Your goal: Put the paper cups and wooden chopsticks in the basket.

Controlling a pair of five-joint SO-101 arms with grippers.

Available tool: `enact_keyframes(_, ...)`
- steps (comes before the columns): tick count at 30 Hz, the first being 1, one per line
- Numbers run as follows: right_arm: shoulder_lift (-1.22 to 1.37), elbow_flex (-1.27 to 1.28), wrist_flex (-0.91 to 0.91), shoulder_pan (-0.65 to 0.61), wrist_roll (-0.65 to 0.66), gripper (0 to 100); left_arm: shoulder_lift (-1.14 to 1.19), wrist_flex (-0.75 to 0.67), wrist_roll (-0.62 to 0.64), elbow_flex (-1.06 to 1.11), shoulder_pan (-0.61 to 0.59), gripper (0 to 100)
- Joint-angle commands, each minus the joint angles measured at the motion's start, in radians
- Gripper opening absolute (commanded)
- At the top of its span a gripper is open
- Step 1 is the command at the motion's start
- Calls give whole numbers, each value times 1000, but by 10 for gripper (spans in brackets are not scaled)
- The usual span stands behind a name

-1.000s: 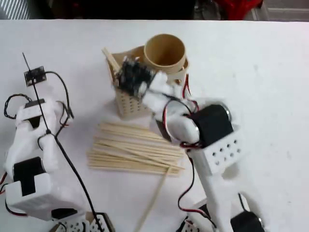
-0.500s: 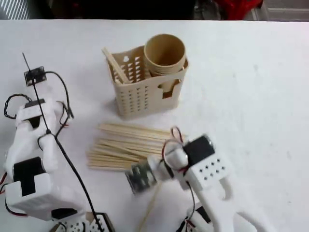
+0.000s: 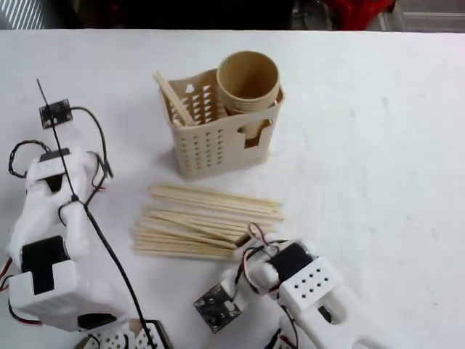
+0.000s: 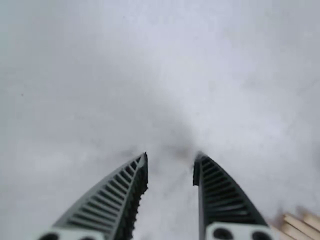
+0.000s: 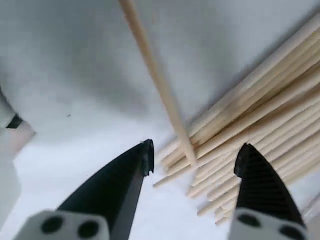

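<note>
1. The basket (image 3: pixel 218 142) wall hides the lower part of the paper cups (image 3: pixel 248 76) (can't count the stack).
2. Same wall hides the lower end of the chopstick (image 3: pixel 173 98) standing inside.
3. Right wrist view: the loose chopstick (image 5: pixel 159 85) and the pile (image 5: pixel 260 110) both run off the frame.
4. Left wrist view: some chopstick ends (image 4: pixel 300 225), blurry and cropped.
5. High view crops the left arm (image 3: pixel 43 247) and right arm (image 3: pixel 312 287) at their bases.

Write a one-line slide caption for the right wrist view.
Open black right gripper hovers over a pile of pale wooden chopsticks on the white table.
</note>
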Motion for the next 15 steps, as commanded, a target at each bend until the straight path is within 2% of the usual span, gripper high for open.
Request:
enact_keyframes(1,-19,5,-36,-58,-80,269,-2,-18,8,-11,15,168)
enact_keyframes(7,-19,98,-102,-88,-101,211,-2,-18,8,-11,15,168)
enact_keyframes(15,-19,135,-105,-88,-107,200,-2,-18,8,-11,15,168)
